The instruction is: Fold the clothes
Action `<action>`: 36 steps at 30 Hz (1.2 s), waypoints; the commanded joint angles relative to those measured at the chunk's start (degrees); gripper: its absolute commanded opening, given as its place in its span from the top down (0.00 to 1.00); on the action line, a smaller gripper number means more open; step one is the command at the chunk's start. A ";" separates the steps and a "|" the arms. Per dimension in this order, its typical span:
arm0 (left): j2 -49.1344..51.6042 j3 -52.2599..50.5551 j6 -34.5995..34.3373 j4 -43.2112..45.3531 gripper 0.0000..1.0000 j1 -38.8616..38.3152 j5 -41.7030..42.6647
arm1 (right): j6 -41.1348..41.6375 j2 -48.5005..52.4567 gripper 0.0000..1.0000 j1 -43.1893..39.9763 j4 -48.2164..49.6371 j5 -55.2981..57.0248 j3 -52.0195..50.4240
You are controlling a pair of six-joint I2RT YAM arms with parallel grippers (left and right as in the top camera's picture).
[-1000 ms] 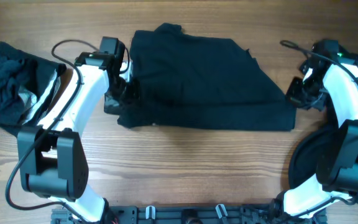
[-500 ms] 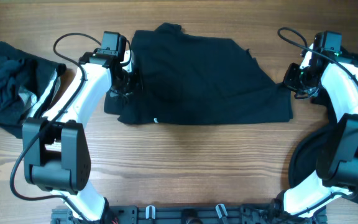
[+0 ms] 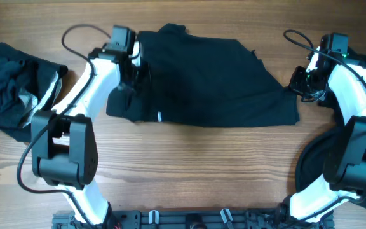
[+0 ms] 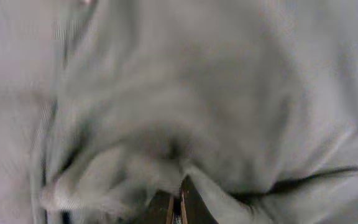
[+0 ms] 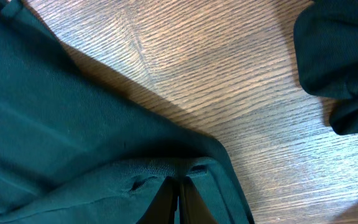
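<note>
The dark garment [image 3: 208, 83] lies spread across the far centre of the desk [image 3: 196, 172]. The left end effector [image 3: 134, 69] and right end effector [image 3: 302, 84] each pinch a side edge, fingers clamped together on cloth. The step in hand appears to be a first fold. The next move calls for releasing the left edge while keeping the right still. A heap of clothes [image 3: 8, 86] waits at left.
</note>
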 commanded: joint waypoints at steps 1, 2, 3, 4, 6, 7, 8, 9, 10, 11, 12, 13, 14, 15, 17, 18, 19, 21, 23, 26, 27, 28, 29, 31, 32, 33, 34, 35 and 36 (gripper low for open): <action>-1.31 4.04 2.12 2.97 0.96 0.07 -0.94 | -0.48 1.01 0.96 0.17 0.09 -0.87 0.02; -1.07 4.02 2.58 4.15 0.96 0.07 -0.94 | -0.48 1.01 0.96 0.17 0.09 -0.83 0.02; -1.07 4.02 3.67 5.49 0.96 0.07 -0.52 | -0.48 1.01 0.96 0.17 0.09 -0.74 0.02; -1.07 4.02 3.85 6.84 0.96 0.07 -0.24 | -0.48 1.01 0.96 0.17 0.11 -0.70 0.02; -0.85 4.02 3.82 7.85 0.96 0.07 -0.31 | -0.50 1.01 0.96 0.17 0.11 -0.70 0.02; -0.72 4.02 3.82 6.93 0.95 0.07 -0.31 | -0.48 1.01 0.96 0.17 0.24 -0.68 0.02; -0.35 4.02 3.85 5.79 0.83 0.07 -0.61 | -0.50 1.01 0.95 0.17 0.59 -0.70 0.02; 0.15 4.02 3.82 3.89 0.72 0.07 -1.51 | -0.50 1.01 0.91 0.17 1.16 -0.70 0.02; 0.55 4.02 3.82 1.49 0.65 0.09 -3.13 | -0.57 1.01 0.90 0.17 2.36 -0.72 0.02; 0.87 4.02 3.80 -1.40 0.57 0.11 -5.25 | -0.68 1.01 0.90 0.17 4.28 -0.76 0.02; 1.07 4.02 3.78 -3.96 0.52 0.11 -6.97 | -1.01 1.01 0.90 0.17 5.77 -0.96 0.02; 1.20 4.02 3.48 -7.39 0.47 0.13 -9.27 | -1.03 1.01 0.91 0.17 7.06 -0.92 0.02; 1.27 4.02 3.32 -10.12 0.44 0.13 -10.67 | -1.18 1.01 0.92 0.17 8.87 -0.87 0.02; 1.29 3.87 3.32 -12.26 0.44 0.13 -11.08 | -1.16 1.01 0.93 0.17 10.67 -0.90 0.02; 1.29 2.32 2.62 -12.68 0.44 0.13 -11.15 | -0.61 1.01 0.94 0.17 12.37 -0.94 0.02; 1.29 1.18 1.81 -12.07 0.43 0.13 -11.45 | -0.44 1.01 0.94 0.17 12.13 -0.94 0.02; 1.29 -0.61 1.81 -10.82 0.43 0.13 -11.43 | -0.74 1.03 0.91 0.17 10.86 -0.90 0.02; 1.51 -3.82 1.01 -8.61 0.37 0.13 -11.43 | -3.67 1.25 0.84 0.17 8.11 -0.90 -0.02; 2.12 -7.74 0.31 -4.52 0.34 0.13 -11.45 | -5.01 2.08 0.83 0.17 5.62 -0.92 -0.02; 3.45 -14.38 -1.20 2.23 0.43 0.22 -11.47 | -4.98 2.47 0.84 0.17 3.76 -0.92 -0.02; 3.54 -16.28 -1.22 3.04 0.57 0.50 -11.65 | -4.96 2.47 0.84 0.17 3.28 -0.92 -0.02; 3.54 -17.51 -1.53 3.30 0.66 0.83 -12.20 | -4.96 2.47 0.84 0.17 2.47 -0.92 -0.02; 3.54 -18.67 -2.34 2.99 0.76 1.55 -13.86 | -4.96 2.49 0.84 0.17 1.40 -0.92 -0.02; 3.54 -20.37 -2.89 0.74 0.90 5.07 -17.66 | -5.03 2.56 0.87 0.17 -3.87 -1.68 -0.04; 3.54 -20.37 -2.93 -0.83 0.91 6.82 -17.64 | -5.29 2.64 0.88 0.17 -5.57 -2.58 -0.04; 3.54 -20.37 -4.37 -3.43 0.92 10.12 -17.59 | -8.09 2.67 0.89 0.17 -7.52 -6.69 -0.50; 3.54 -20.37 -5.27 -4.92 0.92 11.82 -17.35 | -9.66 2.67 0.88 0.17 -8.15 -9.97 -1.20; 3.54 -20.37 -5.70 -6.34 0.91 13.03 -17.38 | -9.75 2.67 0.88 0.17 -8.17 -11.08 -1.90; 3.52 -20.37 -5.70 -7.80 0.91 13.77 -17.38 | -9.73 2.67 0.88 0.17 -7.93 -12.15 -2.97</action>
